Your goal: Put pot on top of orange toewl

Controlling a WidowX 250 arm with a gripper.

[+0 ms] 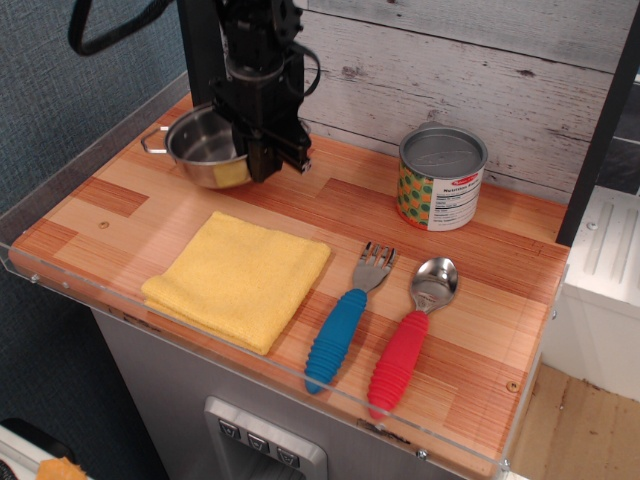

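The small shiny steel pot (203, 148) hangs tilted above the back left of the wooden table, lifted off the surface. My black gripper (262, 160) is shut on the pot's right rim and holds it up. The yellow-orange towel (240, 277) lies flat near the front left edge, below and in front of the pot. The pot's left wire handle (152, 141) shows; the right handle is hidden behind the gripper.
A printed tin can with a grey lid (441, 178) stands at the back. A blue-handled fork (345, 318) and a red-handled spoon (410, 340) lie right of the towel. A clear acrylic rim (250, 358) edges the table. A plank wall is behind.
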